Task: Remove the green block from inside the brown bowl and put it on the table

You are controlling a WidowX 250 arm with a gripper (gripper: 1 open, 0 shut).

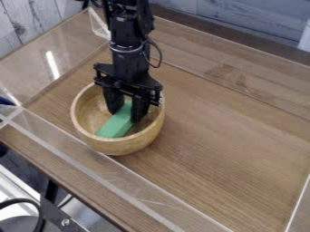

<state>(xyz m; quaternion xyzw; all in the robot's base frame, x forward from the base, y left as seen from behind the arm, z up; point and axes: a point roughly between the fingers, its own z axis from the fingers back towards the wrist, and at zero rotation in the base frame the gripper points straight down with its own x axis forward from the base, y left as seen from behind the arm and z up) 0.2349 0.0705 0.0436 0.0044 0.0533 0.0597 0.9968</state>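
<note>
You have the bowl (116, 122) sitting on the table (230, 136), close to the clear acrylic wall (61, 149) along the near edge. Nothing else lies around the bowl; its thick rim rings the arm's working end. Your gripper (130, 108) points straight down into the bowl, jaws clamped on the upper end of the block (120, 122). The block lies inside the bowl, tilted, its long axis running from the gripper down toward the bowl's near-left wall.
</note>
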